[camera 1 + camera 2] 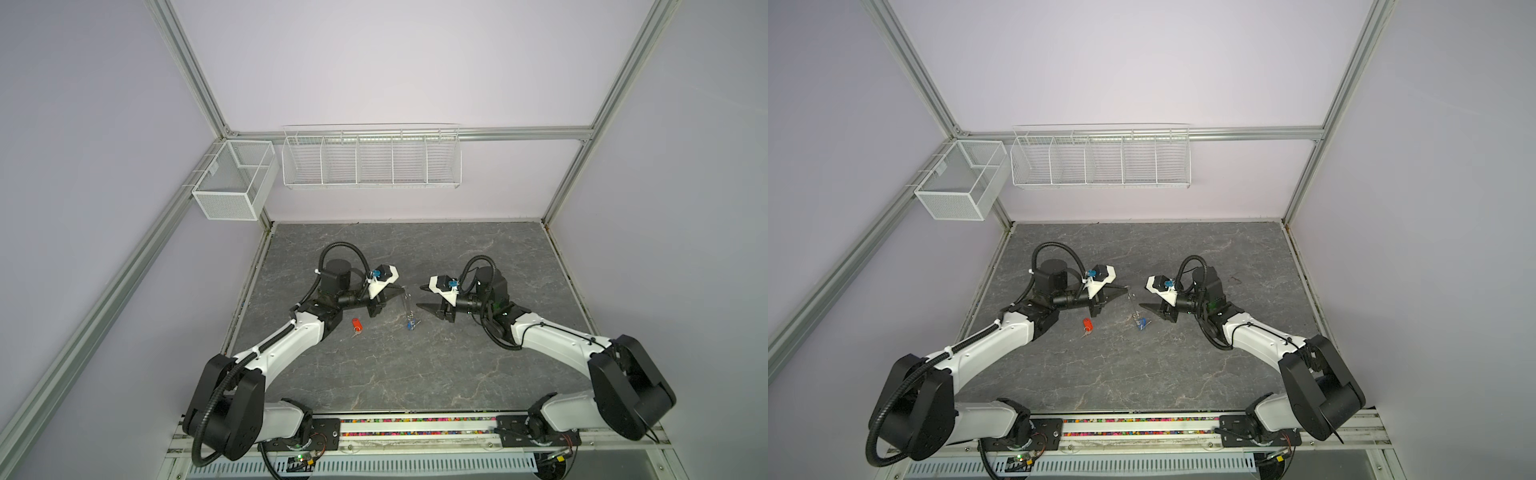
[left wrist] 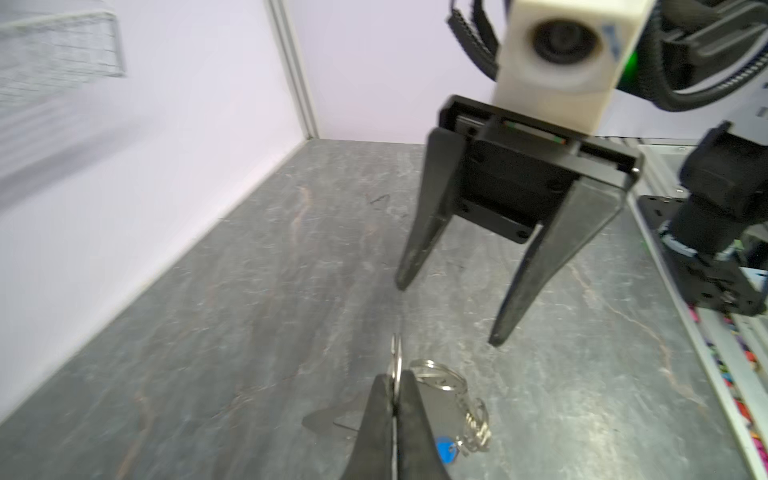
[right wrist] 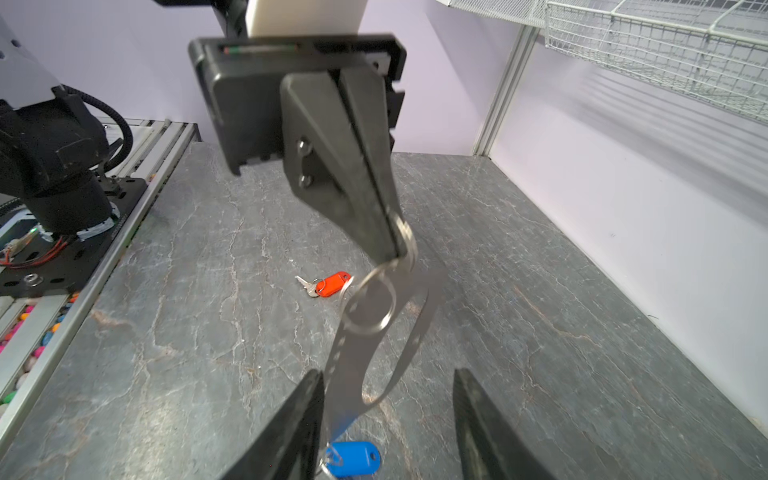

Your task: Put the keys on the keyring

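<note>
Left gripper, jaws clamped on top of keyring, dangles it over counter, blue key at its foot, likely presenting it to right gripper, jaws apart alongside; orange key lies loose at left.

The keyring hung smeared with blur in the right wrist view. The left tool hid half the blue tag. In both top views the keyring was thin and faint.
</note>
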Controlling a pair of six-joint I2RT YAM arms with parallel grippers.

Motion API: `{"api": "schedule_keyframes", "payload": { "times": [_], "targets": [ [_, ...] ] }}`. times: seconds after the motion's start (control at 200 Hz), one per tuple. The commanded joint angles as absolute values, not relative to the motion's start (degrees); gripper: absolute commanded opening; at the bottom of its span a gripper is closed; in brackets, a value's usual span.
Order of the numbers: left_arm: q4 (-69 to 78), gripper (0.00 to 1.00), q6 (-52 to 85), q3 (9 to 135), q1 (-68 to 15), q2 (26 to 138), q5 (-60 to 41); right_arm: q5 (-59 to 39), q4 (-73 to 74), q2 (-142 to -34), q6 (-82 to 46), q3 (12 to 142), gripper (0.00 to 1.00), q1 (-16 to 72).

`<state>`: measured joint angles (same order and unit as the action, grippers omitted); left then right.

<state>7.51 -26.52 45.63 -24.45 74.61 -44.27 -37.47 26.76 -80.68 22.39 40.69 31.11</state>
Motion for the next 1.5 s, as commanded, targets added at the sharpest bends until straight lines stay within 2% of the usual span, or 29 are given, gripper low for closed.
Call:
{"api": "schedule_keyframes", "payload": {
  "times": [0.0, 0.15, 0.245, 0.385, 0.51, 0.705, 1.05, 1.494],
  "targets": [
    [-3.3, 0.00, -31.2, 50.2, -19.9, 71.3, -40.4, -36.4, 23.2, -81.6, 23.1, 43.1, 0.53, 31.8],
    [-11.3, 0.00, -34.3, 55.4, -14.3, 69.1, -35.7, -37.8, 21.7, -86.4, 22.4, 45.3, 0.49, 34.8],
    [-11.5, 0.00, -34.6, 56.5, -10.6, 68.2, -34.1, -39.4, 18.0, -92.6, 23.4, 49.7, 0.46, 38.5],
    [-10.2, 0.00, -34.6, 57.2, -5.8, 68.2, -30.5, -42.1, 20.6, -102.9, 18.5, 57.0, 0.44, 43.4],
    [-10.3, 0.00, -35.3, 57.8, -3.8, 68.1, -27.7, -40.3, 19.2, -111.3, 12.9, 64.4, 0.42, 46.2],
    [-9.7, 0.00, -35.1, 57.6, -2.8, 68.4, -26.1, -35.5, 13.3, -120.8, 14.8, 73.1, 0.40, 49.9],
    [-8.4, 0.00, -34.5, 56.1, -2.8, 68.5, -27.8, -26.8, 8.2, -127.2, 17.0, 79.8, 0.40, 52.0],
    [-7.6, 0.00, -34.2, 55.1, -2.8, 68.7, -28.7, -22.1, 4.0, -130.8, 19.7, 83.4, 0.38, 54.0]
  ]
}}
